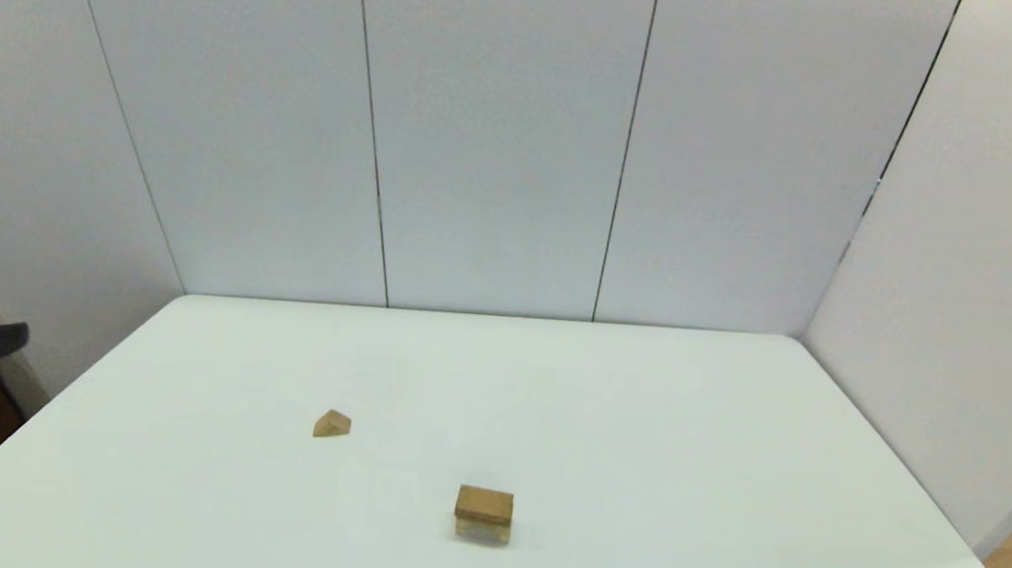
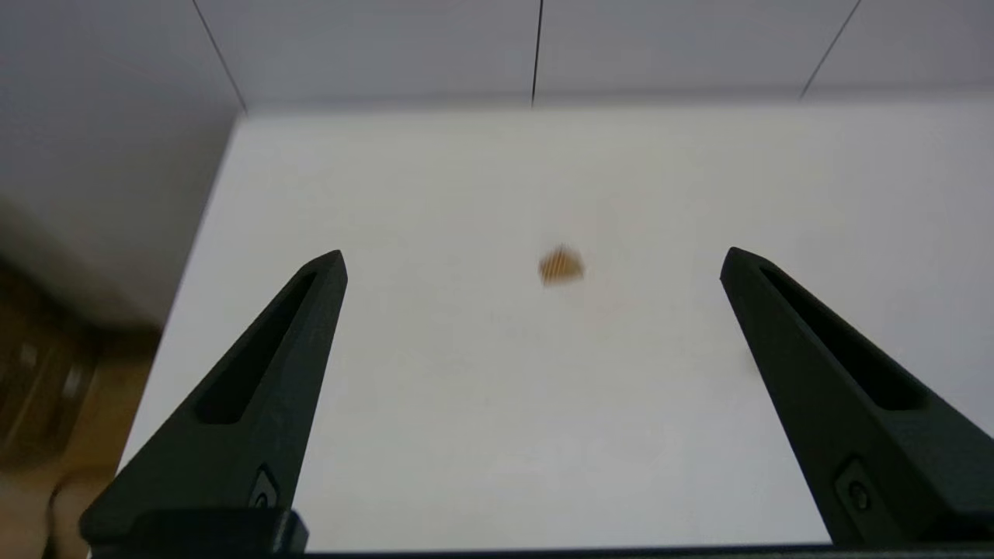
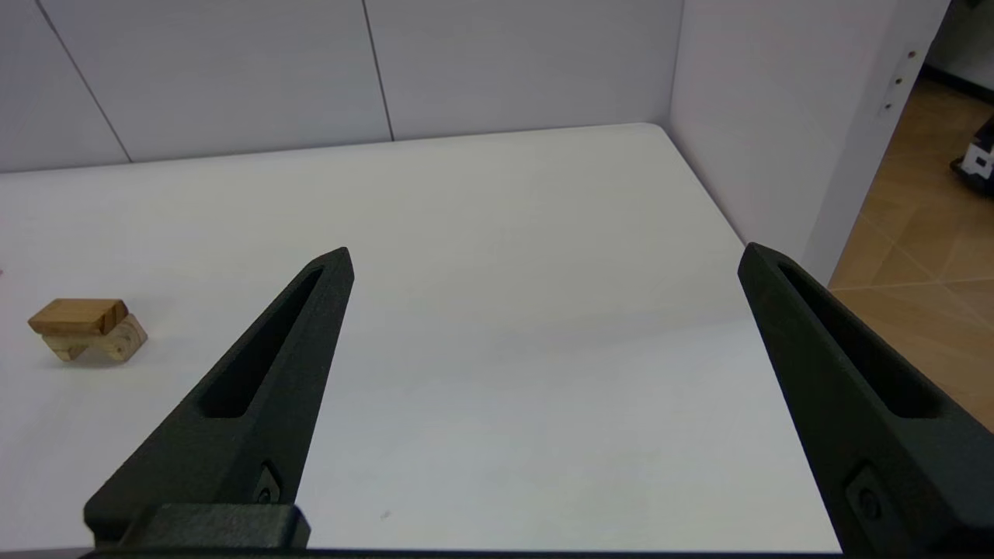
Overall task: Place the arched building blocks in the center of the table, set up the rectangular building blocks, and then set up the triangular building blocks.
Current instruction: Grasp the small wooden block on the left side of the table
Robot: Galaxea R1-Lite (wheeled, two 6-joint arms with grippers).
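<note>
Arched block [image 1: 482, 530] stands on its two legs on the table [image 1: 683, 442], roughly mid-width and toward the near edge. Rectangular block [image 1: 484, 503] lies flat on top of it, bridging both legs; the right wrist view shows the plank [image 3: 78, 316] seated on the arch [image 3: 97, 345] with a slight overhang at one end. So two of three tiers look done. The flat plank top gives the roof piece a level seat, which is probably why the order runs arch, plank, triangle.

Triangular block [image 1: 331, 425] sits alone on the table, well apart from the stack, farther from the near edge and toward the left edge. It rests on one face, not yet set up on anything.

Left gripper [image 2: 532, 260]: fingers spread wide, nothing between them, held above the table with the triangular block [image 2: 561, 265] lined up in the gap but still some way ahead. Looks like the pre-grasp approach for the last piece; the left arm is the sensible choice since the block is on its side.

Right gripper [image 3: 543, 256]: also spread wide and empty, over the right part of the table, clear of the stack. Likely idle.

Risk, as a judgement: the triangle is small and the sloped faces give poor purchase, so the pinch should go on the flat end faces. The stack is unsecured; a hard set-down could shift the plank.
</note>
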